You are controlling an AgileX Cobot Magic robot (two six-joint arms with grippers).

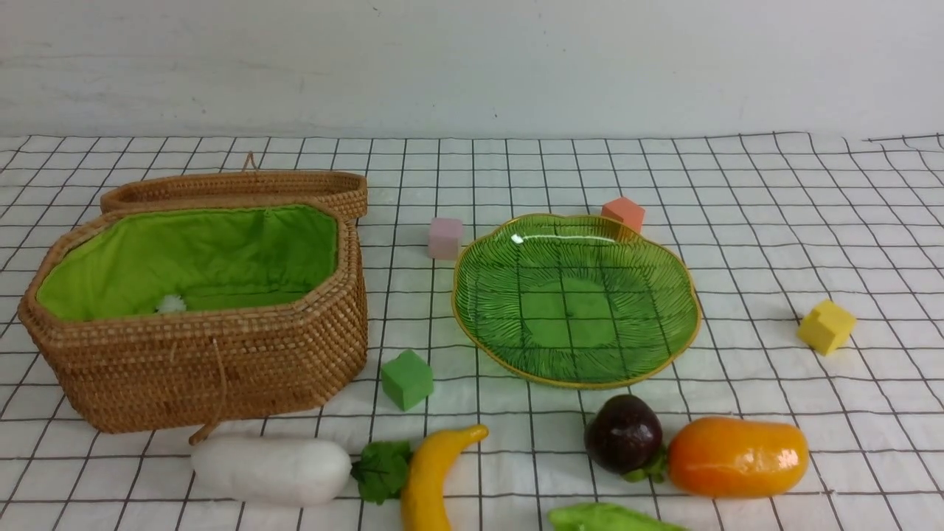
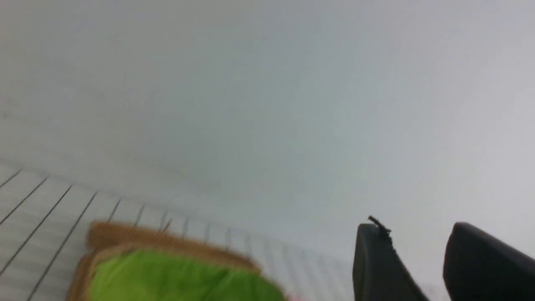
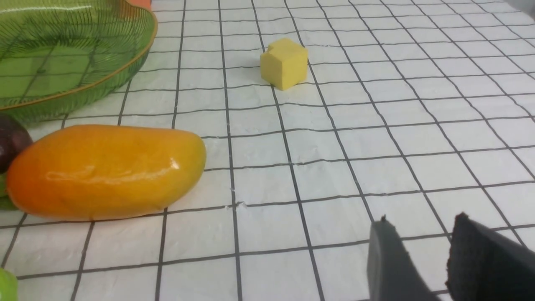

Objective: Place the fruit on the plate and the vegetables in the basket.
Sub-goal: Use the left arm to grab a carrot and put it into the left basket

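The open wicker basket (image 1: 199,361) with green lining stands at the left; its rim (image 2: 167,242) shows blurred in the left wrist view. The green glass plate (image 1: 575,302) lies bare at centre. Near the front edge lie a white radish (image 1: 269,470), a yellow banana (image 1: 431,472), a dark purple fruit (image 1: 623,433), an orange mango (image 1: 737,456) and a light green vegetable (image 1: 605,518). My left gripper (image 2: 416,228) is open and empty, raised above the table. My right gripper (image 3: 422,219) is open over bare cloth, apart from the mango (image 3: 104,171). Neither arm shows in the front view.
Foam cubes lie scattered: pink (image 1: 445,237), orange (image 1: 624,213), green (image 1: 406,379) and yellow (image 1: 826,325). The basket's lid (image 1: 236,188) lies folded back behind it. A small white tuft (image 1: 171,303) sits inside the basket. A white wall closes the back.
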